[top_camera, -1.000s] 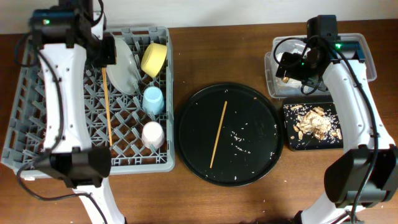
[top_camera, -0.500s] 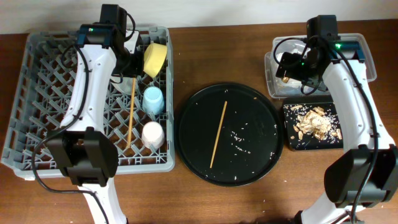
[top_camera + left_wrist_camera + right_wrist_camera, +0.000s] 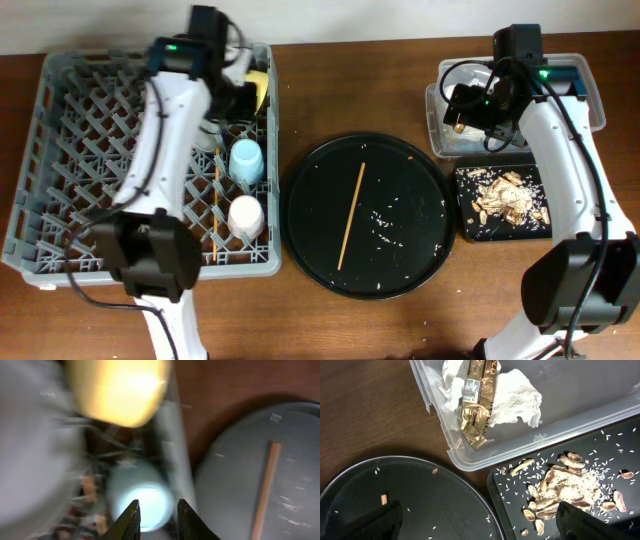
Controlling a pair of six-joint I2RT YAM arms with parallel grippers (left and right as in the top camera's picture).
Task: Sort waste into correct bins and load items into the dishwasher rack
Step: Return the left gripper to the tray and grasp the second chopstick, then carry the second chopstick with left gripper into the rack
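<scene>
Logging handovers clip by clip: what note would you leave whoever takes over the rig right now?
Left gripper: slightly open, empty, over the rack by the blue cup.
Right gripper: wide open, empty, over the tub.
Done: bowl, blue cup, white cup, one chopstick in rack; napkins, wrapper in tub; scraps in black tray.
Left: second chopstick and crumbs on round tray. Plate not clearly visible under left arm; check it.
</scene>
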